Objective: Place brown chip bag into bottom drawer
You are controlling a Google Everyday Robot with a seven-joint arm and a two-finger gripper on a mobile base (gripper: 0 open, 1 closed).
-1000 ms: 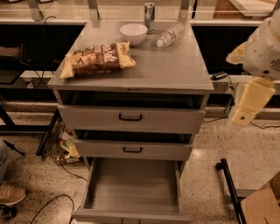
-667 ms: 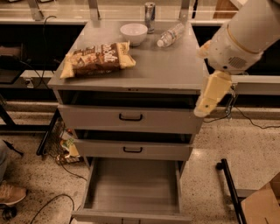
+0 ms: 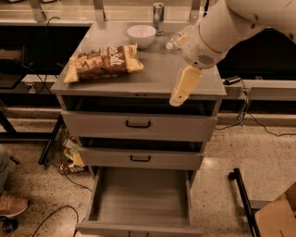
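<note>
Over the counter's front edge, right of centre: the gripper point(image 3: 182, 88), tilted down toward the left edge. It is open. Flat near the counter's front-left corner: the brown chip bag point(image 3: 102, 62), well apart from the gripper. Below, pulled out: the bottom drawer point(image 3: 141, 199). Along the back edge: white bowl point(image 3: 141, 35), metal can point(image 3: 158, 11).

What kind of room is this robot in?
Probably a lab or workshop: a grey metal drawer cabinet, loose cables on a speckled floor, a cardboard box. The gripper hangs over the cabinet's front edge.
</note>
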